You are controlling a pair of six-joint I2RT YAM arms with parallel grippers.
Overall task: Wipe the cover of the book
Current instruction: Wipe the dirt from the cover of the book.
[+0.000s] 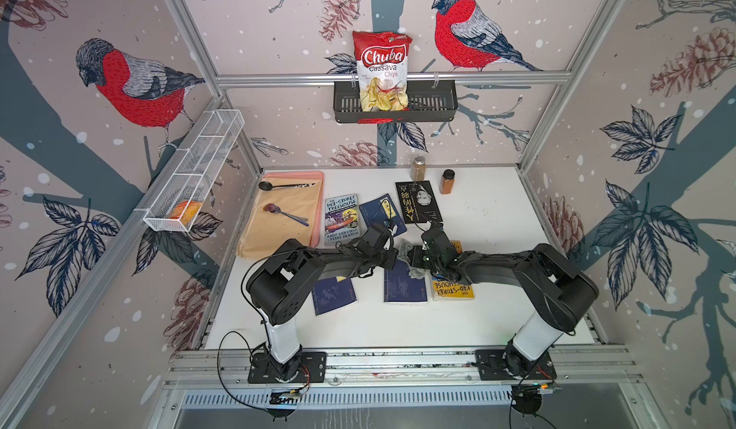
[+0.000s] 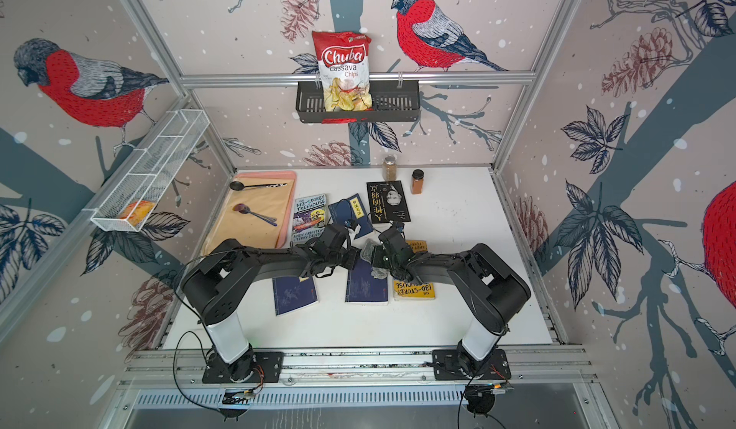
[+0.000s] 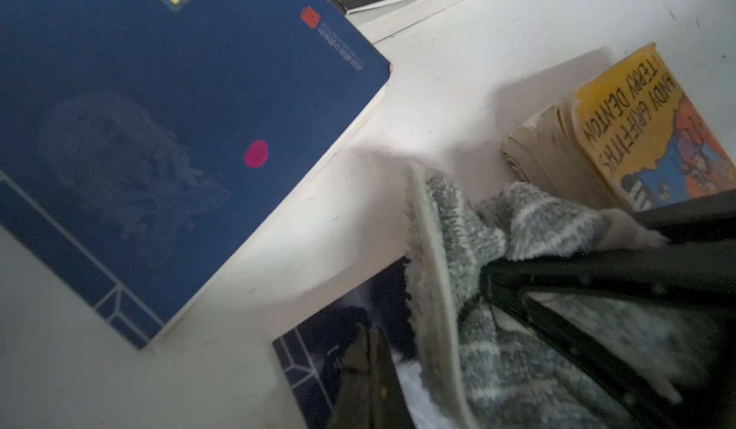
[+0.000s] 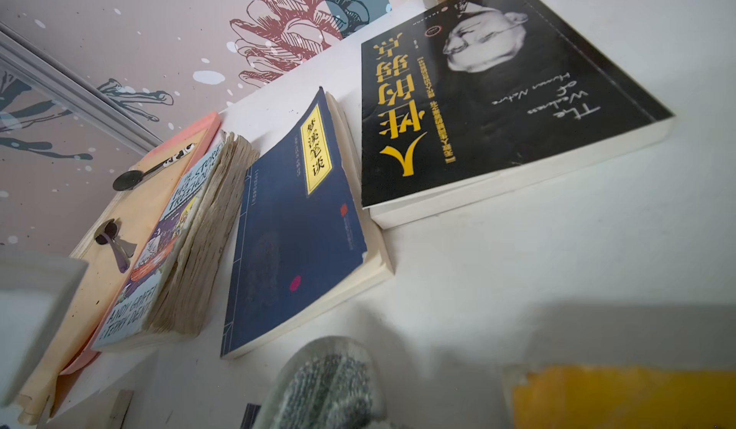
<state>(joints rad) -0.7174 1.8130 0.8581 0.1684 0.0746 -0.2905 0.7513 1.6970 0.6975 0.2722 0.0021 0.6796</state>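
The navy paperback is lying flat near the front of the white surface, between a second navy book and the yellow 130-Storey Treehouse paperback. Both arms are meeting over its far end. The right tool is gripping a bunched fold of the striped cloth, with its jaws closed on the fabric. The loose part is hanging down at the book's far edge (whether it is touching the cover, I cannot tell). The left tool is closed with nothing visible between its jaws, and it is pointing down at the far corner of that same cover.

By its looks, the striped cloth is behaving as a soft, limp, fluffy thing, weighing next to nothing and drooping wherever it is not pinched. A grip on a gathered wad, with a broad flap left free, is probably suiting it best. The navy paperback is looking thin, light and smooth-covered, so it is likely to slide or curl on the slick surface under a sideways stroke. Pinching it is not looking wise. Pressing down on a corner with the closed left tool is seeming the sounder hold, since that is leaving the rest of the cover free for the cloth.
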